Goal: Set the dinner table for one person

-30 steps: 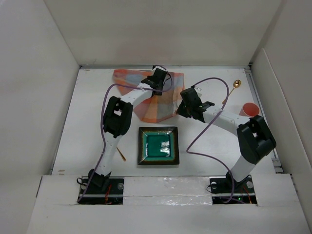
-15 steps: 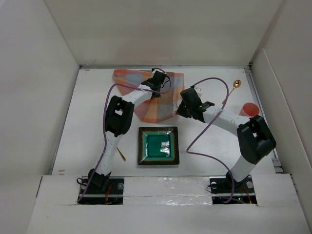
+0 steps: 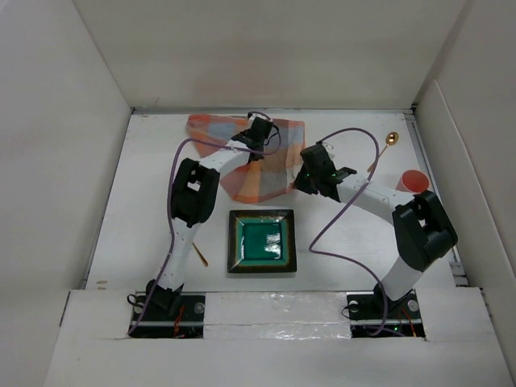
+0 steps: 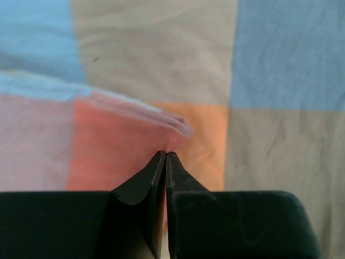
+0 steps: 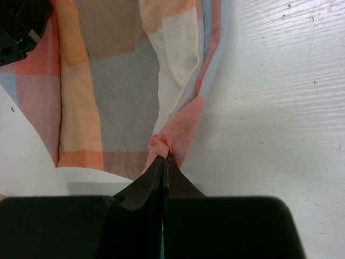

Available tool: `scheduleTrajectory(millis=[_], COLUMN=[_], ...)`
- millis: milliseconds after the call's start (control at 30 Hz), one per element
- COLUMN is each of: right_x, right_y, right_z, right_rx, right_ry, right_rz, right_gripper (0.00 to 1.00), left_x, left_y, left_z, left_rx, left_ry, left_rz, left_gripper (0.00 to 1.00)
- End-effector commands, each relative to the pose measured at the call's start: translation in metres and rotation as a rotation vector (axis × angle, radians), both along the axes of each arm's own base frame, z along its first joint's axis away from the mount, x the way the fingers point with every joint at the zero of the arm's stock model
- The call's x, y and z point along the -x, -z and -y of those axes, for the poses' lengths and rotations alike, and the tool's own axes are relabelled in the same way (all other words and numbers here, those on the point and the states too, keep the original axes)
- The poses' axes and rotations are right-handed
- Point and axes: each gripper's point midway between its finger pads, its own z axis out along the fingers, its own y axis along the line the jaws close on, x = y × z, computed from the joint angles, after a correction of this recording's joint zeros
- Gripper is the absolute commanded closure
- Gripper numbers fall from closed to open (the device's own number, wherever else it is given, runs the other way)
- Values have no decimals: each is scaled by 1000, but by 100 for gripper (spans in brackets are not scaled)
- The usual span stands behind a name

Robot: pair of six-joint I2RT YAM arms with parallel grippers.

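no legible text or numbers, nothing readable on dinner table [image 3: 145, 210], checked cloth [image 3: 258, 181], green plate [image 3: 262, 242]

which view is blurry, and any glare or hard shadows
Left wrist: the checked cloth is soft and out of focus. Right wrist: sharp, the table grain shows, soft grey shadow beside the cloth. Top external: even light, white glare on the green plate.

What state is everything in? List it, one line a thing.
Left tool: shut on a fold of the checked cloth.
Right tool: shut on the cloth's bunched edge.
Checked cloth: rumpled, partly folded, lying on the dinner table.
Green plate: flat, right way up, untouched.
Gold spoon: lying flat, untouched.
Red cup: untouched; upright or tipped, cannot tell.
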Motion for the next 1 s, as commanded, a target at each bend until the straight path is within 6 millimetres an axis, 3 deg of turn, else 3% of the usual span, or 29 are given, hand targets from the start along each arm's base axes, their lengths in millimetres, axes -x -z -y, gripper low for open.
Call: scheduleTrajectory(millis=[0,33,67,167,200,233,267,333,367,400,433,467,567,667,700,767,833,933,967], right_x=[-20,-24,-27,-33,-35,-39,-33,-29,-22,-14,1,1,25,41,46,41,32,0,-20], right_y=[-42,-52,-67,-120,-133,-156,-178,-219,-234,-261,-309,-309,-371,-402,-420,-425,-426,-405,-392], right_z=[6,9,17,26,33,38,41,49,52,59,66,67,86,100,103,110,114,113,110], right_rx=[-66,-68,-72,-61,-60,-67,-67,-80,-77,-96,-116,-107,-128,-144,-162,-153,-145,-132,-131], right_ry=[15,20,33,12,20,26,13,13,2,1,1,-4,23,37,30,41,53,56,55], right_rz=[96,118,145,261,286,329,369,448,471,526,602,605,716,768,801,802,805,755,727], right_gripper=[100,100,100,100,100,100,100,100,100,100,100,100,100,100,100,100,100,100,100], left_x=[-5,-6,2,12,24,31,46,64,82,92,112,122,158,182,186,183,169,135,116], left_y=[-130,-152,-190,-240,-276,-291,-324,-353,-381,-395,-422,-434,-475,-500,-503,-494,-470,-431,-410], left_z=[-18,-30,-42,-77,-88,-96,-109,-119,-127,-130,-140,-144,-158,-166,-168,-165,-160,-142,-133], left_rx=[116,142,181,269,308,326,364,388,419,442,473,488,562,616,625,621,583,538,515], left_ry=[-75,-97,-116,-191,-202,-213,-230,-244,-245,-245,-250,-248,-253,-255,-255,-246,-255,-242,-237], left_rz=[238,277,338,422,485,513,575,635,689,716,772,798,884,940,946,930,878,775,730], left_gripper=[100,100,100,100,100,100,100,100,100,100,100,100,100,100,100,100,100,100,100])
